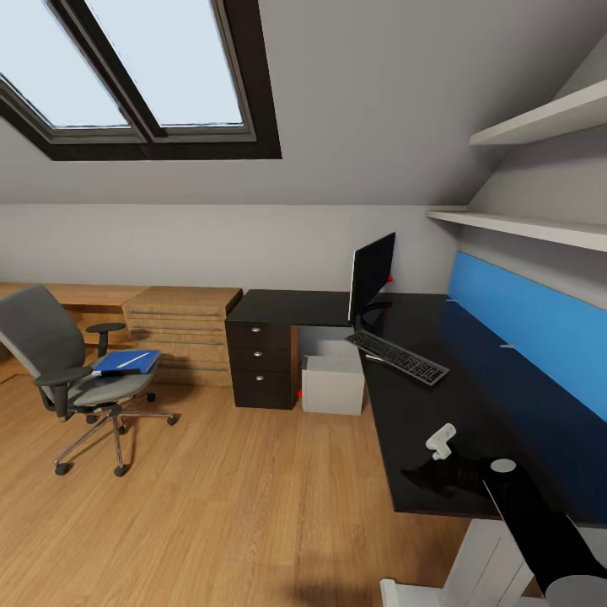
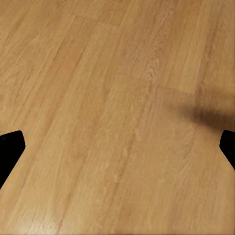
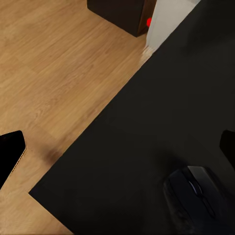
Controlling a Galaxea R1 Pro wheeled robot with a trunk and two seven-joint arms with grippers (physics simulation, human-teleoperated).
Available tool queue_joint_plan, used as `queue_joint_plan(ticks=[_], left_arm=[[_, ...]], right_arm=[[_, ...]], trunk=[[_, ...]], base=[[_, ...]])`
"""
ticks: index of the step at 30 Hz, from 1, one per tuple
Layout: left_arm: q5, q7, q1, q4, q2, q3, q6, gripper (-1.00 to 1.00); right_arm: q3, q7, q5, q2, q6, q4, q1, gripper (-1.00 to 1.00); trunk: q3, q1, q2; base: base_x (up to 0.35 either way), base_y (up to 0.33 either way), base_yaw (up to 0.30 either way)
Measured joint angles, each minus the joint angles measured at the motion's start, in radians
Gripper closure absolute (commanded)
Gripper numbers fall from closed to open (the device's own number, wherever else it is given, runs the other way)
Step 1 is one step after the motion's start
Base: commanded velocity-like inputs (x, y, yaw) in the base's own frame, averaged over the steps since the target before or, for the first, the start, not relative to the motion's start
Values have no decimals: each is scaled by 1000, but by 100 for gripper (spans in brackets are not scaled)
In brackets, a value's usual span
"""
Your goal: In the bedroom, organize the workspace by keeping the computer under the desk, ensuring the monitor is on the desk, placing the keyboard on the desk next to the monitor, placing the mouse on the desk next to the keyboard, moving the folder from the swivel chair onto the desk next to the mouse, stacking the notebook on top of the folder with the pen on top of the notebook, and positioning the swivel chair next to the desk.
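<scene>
The monitor [image 1: 372, 273] stands at the corner of the black desk [image 1: 438, 405], with the keyboard [image 1: 398, 357] lying in front of it. Under the desk sits the grey computer [image 1: 333, 384]. My right gripper [image 1: 426, 479] hovers over the desk's near end. In the right wrist view it [image 3: 117, 149] is open, and the black mouse [image 3: 196, 199] lies on the desk just below, nearer one finger. At the left the swivel chair [image 1: 51, 346] stands away from the desk with the blue folder [image 1: 143, 364] and white pen [image 1: 128, 362] on its seat. The notebook is out of view. My left gripper [image 2: 117, 147] is open over wood floor.
A light wood chest [image 1: 190, 324] stands between chair and desk, beside the dark drawers [image 1: 261, 362]. A blue back panel [image 1: 531, 324] lines the desk's right side, with white shelves [image 1: 523, 221] above. A skylight [image 1: 135, 76] is set in the sloped wall. Wood floor [image 1: 244, 497] stretches between chair and desk.
</scene>
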Motion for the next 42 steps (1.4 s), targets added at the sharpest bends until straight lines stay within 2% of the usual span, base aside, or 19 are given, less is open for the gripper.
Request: queue_joint_plan(ticks=[14,26,42], left_arm=[[0,0,0,-1,4,-1,0,-100],[1,0,0,0,14,1,1,-100],[2,7,0,-1,19,5,2,-100]], right_arm=[[-6,0,-4,3,0,1,0,-100],[-6,1,-4,3,0,0,0,-100],[-5,0,-3,3,0,2,0,-100]], trunk=[[0,0,0],[0,0,0],[0,0,0]], base=[[0,-6,0],[0,-258,0],[22,-30,0]])
